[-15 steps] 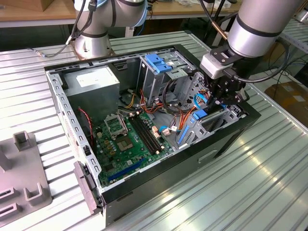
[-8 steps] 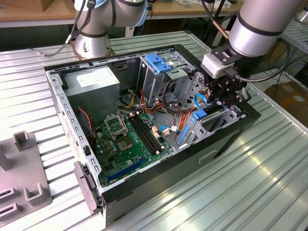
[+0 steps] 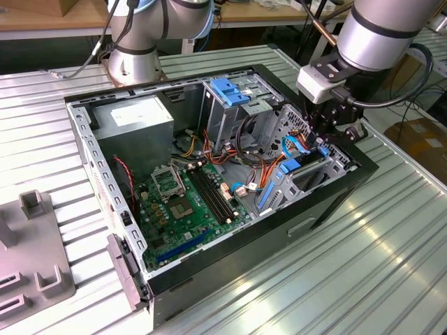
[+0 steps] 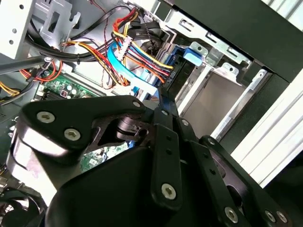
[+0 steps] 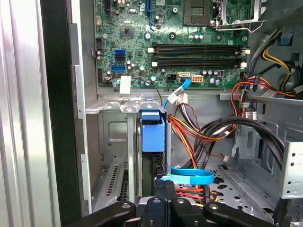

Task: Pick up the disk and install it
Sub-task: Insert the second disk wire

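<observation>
Arm point(image 3: 380, 28): reaches down from the exterior view's upper right, wrist pointing into the open computer case point(image 3: 335, 202). Gripper point(image 3: 334, 132): low over the drive bay point(image 3: 307, 174) at the case's near-right corner; its fingers are nearly together. Disk point(image 5: 153, 139): standing on edge in the bay, blue rail uppermost, just ahead of the gripper. Cables point(image 5: 199, 132): bundled beside the disk.

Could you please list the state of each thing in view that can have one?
Computer case: lying on its side, side panel off.
Disk: standing on edge in the drive bay, blue carrier showing.
Gripper: above the disk.
Memory slots: empty.
</observation>
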Robot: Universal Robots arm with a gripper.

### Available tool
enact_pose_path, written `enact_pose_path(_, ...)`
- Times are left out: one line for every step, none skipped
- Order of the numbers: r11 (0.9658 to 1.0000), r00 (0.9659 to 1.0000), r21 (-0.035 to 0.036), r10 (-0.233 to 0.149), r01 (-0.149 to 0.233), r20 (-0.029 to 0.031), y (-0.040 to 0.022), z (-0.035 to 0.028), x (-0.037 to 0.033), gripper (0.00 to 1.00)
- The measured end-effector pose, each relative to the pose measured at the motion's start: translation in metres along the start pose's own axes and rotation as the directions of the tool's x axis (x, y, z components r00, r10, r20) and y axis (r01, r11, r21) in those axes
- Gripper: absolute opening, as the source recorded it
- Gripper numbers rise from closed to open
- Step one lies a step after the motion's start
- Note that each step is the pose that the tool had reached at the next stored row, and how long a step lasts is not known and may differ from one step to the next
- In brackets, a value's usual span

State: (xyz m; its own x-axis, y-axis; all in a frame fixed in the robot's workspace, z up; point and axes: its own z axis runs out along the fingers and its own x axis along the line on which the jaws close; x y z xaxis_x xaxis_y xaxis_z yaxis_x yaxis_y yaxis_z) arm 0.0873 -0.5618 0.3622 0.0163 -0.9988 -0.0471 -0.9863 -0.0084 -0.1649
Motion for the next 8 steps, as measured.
enact_pose_path(1.0,1.0,0.0,0.0,0.0,0.0,0.0,0.0,-0.0001,0.1)
enact_pose_path(1.0,1.0,0.0,0.0,0.0,0.0,0.0,0.0,-0.0002,0.1)
enact_pose_path(1.0,1.0,0.0,0.0,0.0,-0.0001,0.0,0.0,-0.0003,0.1)
enact_pose_path(1.0,1.0,0.0,0.0,0.0,-0.0001,0.0,0.0,-0.0004,0.1)
enact_pose_path(1.0,1.0,0.0,0.0,0.0,-0.0001,0.0,0.0,-0.0005,0.1)
enact_pose_path(1.0,1.0,0.0,0.0,0.0,-0.0001,0.0,0.0,-0.0005,0.1)
enact_pose_path(1.0,1.0,0.0,0.0,0.0,-0.0001,0.0,0.0,-0.0005,0.1)
enact_pose_path(1.0,1.0,0.0,0.0,0.0,-0.0001,0.0,0.0,-0.0007,0.1)
